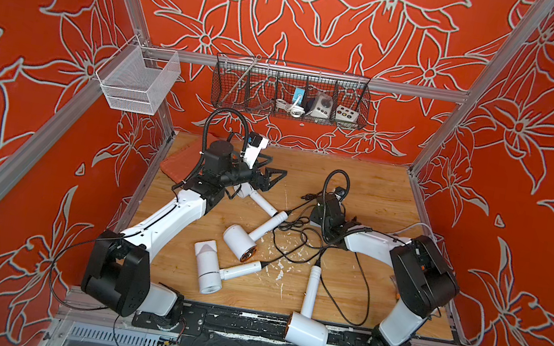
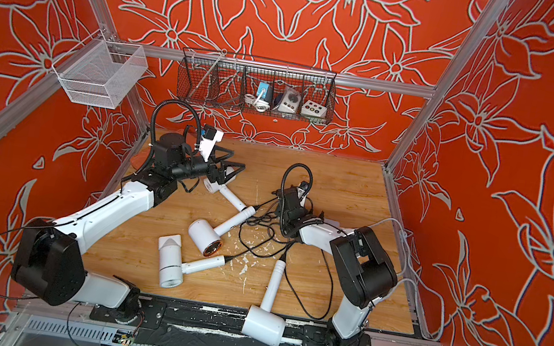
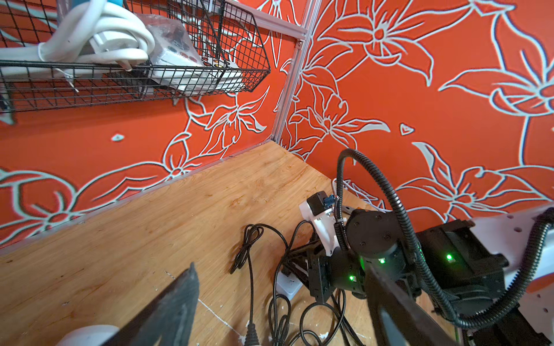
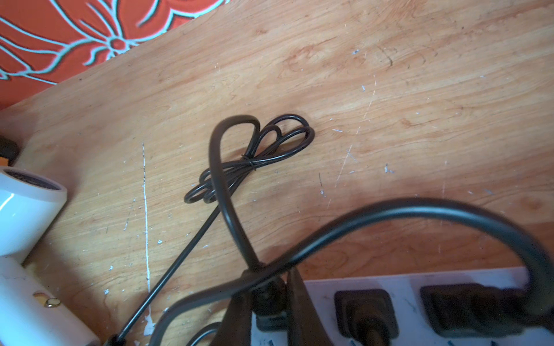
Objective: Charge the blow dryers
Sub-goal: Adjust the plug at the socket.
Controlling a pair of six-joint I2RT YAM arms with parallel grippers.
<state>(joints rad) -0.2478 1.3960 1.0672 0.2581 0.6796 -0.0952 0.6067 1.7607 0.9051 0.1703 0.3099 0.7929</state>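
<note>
Right tool [image 4: 269, 314] clamped on black plug [image 4: 265, 292], probably seated in power strip [image 4: 404, 284] beneath it; left tool [image 1: 276, 167] open, empty, above desk [image 1: 361, 179].

- No text, brand, label or number is legible on the blow dryers [image 1: 240, 238] or the power strip [image 4: 410, 278].
- The boxes [image 1: 347, 114] in the wire basket [image 1: 242, 95] show only coloured dots, too small to read.
</note>
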